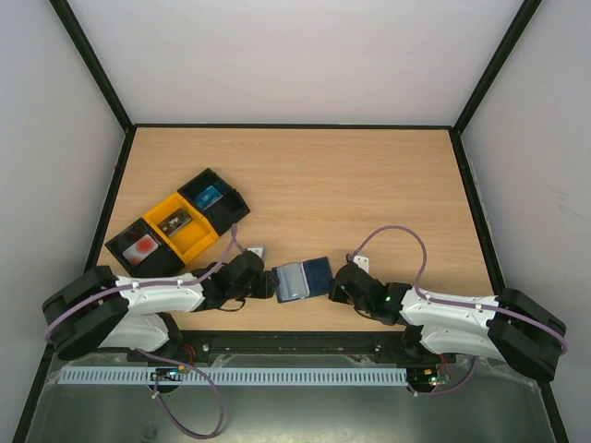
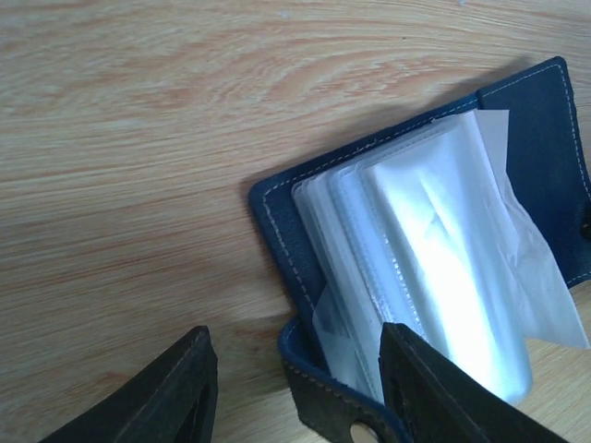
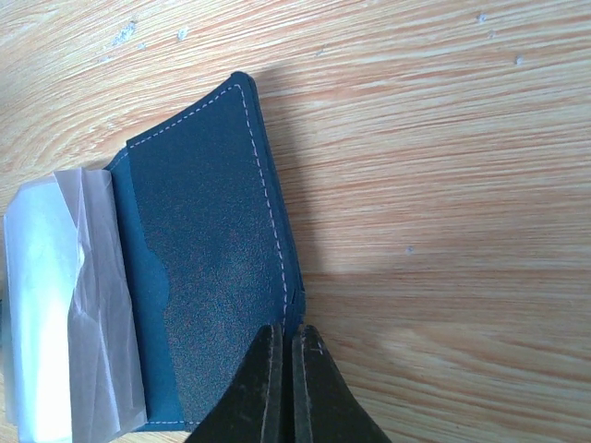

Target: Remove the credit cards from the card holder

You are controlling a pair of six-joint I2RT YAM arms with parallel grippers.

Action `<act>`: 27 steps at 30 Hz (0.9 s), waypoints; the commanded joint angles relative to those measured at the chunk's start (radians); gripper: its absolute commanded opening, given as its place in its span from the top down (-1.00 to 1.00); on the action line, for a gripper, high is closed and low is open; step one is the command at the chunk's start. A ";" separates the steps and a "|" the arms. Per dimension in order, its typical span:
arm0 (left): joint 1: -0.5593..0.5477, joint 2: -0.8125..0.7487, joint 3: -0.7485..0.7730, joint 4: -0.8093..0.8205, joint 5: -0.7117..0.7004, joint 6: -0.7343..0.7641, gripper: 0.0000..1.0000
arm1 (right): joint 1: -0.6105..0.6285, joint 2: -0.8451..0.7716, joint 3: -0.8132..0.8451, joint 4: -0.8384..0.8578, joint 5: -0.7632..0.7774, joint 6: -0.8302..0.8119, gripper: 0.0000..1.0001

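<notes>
Navy card holder (image 1: pixel 319 273) lies open flat, its long axis running left-right.

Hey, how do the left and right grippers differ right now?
The left gripper has its jaws apart; the right gripper has them shut. The left gripper is at the clear sleeves of the card holder, the right gripper at its bare navy panel. Both are low over it.

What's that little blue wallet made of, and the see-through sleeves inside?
The card holder looks like matte navy leather or imitation leather: grainy surface, pale stitching along edges. The sleeves look like thin clear plastic: glossy, translucent, creased.
</notes>
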 commanded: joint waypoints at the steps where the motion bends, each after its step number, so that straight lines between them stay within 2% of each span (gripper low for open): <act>1: 0.004 0.037 -0.011 0.056 0.035 0.000 0.02 | 0.003 0.000 -0.015 -0.003 0.013 0.008 0.95; 4: 0.004 0.040 -0.012 0.062 0.038 0.005 0.25 | 0.003 -0.009 -0.016 -0.009 0.014 0.009 0.95; 9: 0.004 0.021 -0.013 0.060 0.054 0.012 0.93 | 0.004 -0.043 -0.010 -0.032 0.026 0.006 0.83; 15: 0.004 -0.060 -0.014 0.046 0.082 0.023 0.95 | 0.003 -0.121 0.040 -0.145 0.050 -0.003 0.52; 20: 0.002 -0.152 -0.019 0.048 0.099 0.027 0.95 | 0.003 -0.196 0.103 -0.230 0.063 -0.017 0.38; 24: 0.002 -0.205 -0.023 0.046 0.092 0.021 0.95 | 0.003 -0.187 0.138 -0.196 0.014 -0.051 0.24; 27: 0.002 -0.214 -0.026 0.041 0.084 0.023 0.95 | 0.013 -0.112 0.183 -0.154 -0.028 -0.091 0.17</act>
